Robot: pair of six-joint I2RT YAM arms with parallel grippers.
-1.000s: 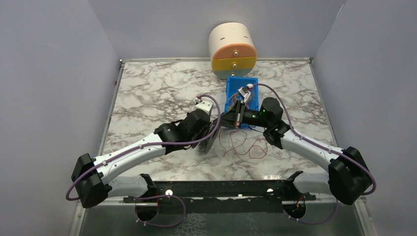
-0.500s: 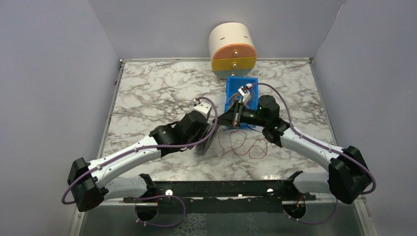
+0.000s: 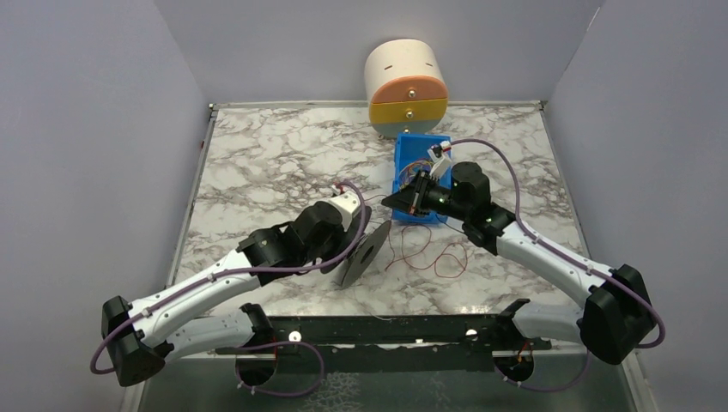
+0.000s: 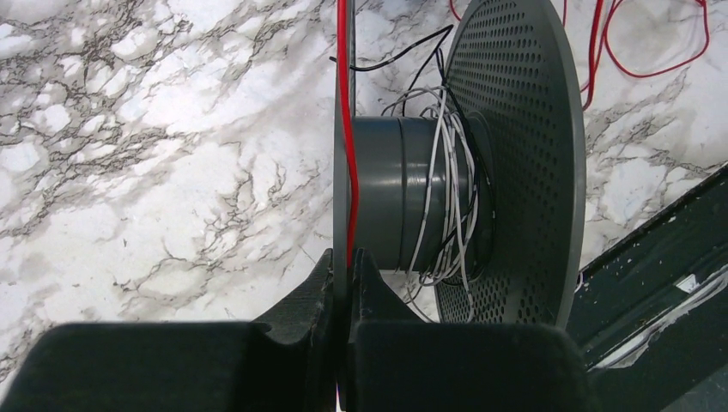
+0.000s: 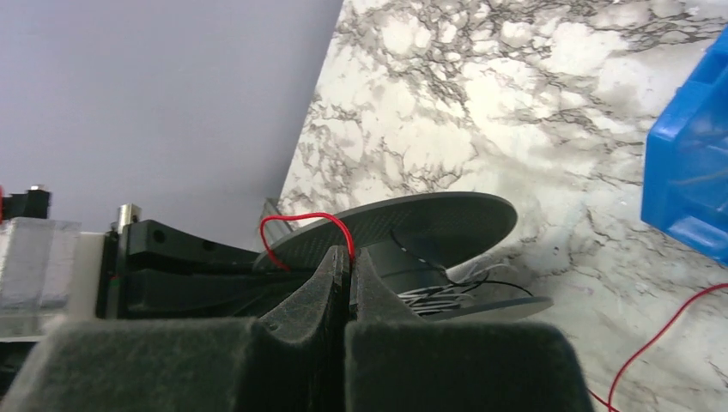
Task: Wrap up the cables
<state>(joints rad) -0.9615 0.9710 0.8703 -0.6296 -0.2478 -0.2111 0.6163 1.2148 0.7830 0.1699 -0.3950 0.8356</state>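
Observation:
My left gripper (image 4: 344, 257) is shut on the thin rim of a grey spool's near flange (image 4: 341, 172). The spool (image 3: 360, 255) stands on edge at the table's middle. White and black wires (image 4: 446, 197) are wound loosely round its hub (image 4: 391, 189). A red cable (image 4: 346, 129) runs along the gripped flange. My right gripper (image 5: 350, 254) is shut on this red cable (image 5: 305, 219) just above the spool (image 5: 412, 225); in the top view the right gripper (image 3: 391, 202) is beside the bin. The rest of the red cable (image 3: 425, 253) lies in loose loops on the table.
A blue bin (image 3: 405, 172) holding wires stands behind the right gripper and shows in the right wrist view (image 5: 687, 172). A round cream, orange and yellow drawer unit (image 3: 406, 86) stands at the back wall. A black rail (image 3: 386, 330) runs along the near edge.
My left arm has drawn back toward the near left, taking the spool with it. My right gripper has shifted slightly toward the bin, still holding the red cable.

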